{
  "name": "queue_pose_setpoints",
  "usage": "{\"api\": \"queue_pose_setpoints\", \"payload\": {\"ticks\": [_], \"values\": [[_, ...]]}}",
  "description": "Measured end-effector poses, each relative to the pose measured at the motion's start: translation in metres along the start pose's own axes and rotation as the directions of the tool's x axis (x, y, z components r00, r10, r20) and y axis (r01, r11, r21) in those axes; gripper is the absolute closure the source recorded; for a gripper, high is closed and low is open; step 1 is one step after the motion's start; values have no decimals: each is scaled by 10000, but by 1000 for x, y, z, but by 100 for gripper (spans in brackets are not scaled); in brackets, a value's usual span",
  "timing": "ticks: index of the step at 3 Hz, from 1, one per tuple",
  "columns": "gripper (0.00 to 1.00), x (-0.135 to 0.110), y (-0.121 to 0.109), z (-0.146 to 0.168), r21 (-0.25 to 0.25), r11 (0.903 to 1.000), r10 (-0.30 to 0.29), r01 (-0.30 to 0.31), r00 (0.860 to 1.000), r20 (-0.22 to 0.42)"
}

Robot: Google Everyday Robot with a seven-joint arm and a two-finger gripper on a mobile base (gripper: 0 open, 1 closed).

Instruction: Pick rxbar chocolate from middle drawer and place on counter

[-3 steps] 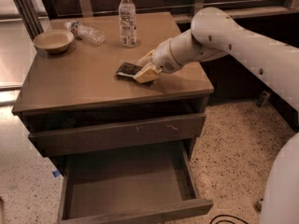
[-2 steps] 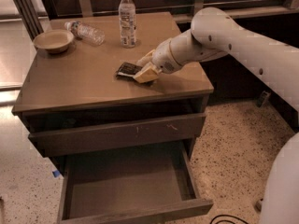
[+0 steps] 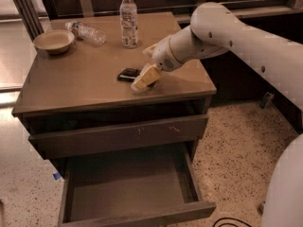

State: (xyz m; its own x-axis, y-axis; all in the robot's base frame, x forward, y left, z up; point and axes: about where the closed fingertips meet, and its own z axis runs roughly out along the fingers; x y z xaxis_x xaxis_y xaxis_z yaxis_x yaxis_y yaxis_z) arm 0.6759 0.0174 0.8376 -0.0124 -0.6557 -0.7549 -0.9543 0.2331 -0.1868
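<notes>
The rxbar chocolate point(image 3: 127, 74), a small flat black bar, lies flat on the counter point(image 3: 80, 79) near its middle right. My gripper point(image 3: 147, 64) is low over the counter at the bar's right end, open, with its lower pale finger point(image 3: 143, 78) touching or overlapping that end. The middle drawer point(image 3: 128, 186) is pulled out below, and its bare floor holds nothing.
An upright water bottle point(image 3: 128, 19) stands at the counter's back, behind the gripper. A second bottle point(image 3: 86, 31) lies on its side at the back left, next to a shallow bowl point(image 3: 53, 41). A drawer front with pale scratches point(image 3: 118, 136) sits above the open drawer.
</notes>
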Motion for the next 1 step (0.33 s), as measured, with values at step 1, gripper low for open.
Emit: {"api": "queue_pose_setpoints", "payload": {"ticks": [1], "values": [[0, 0, 0, 0, 1, 10000, 4, -4, 10000, -1]]}}
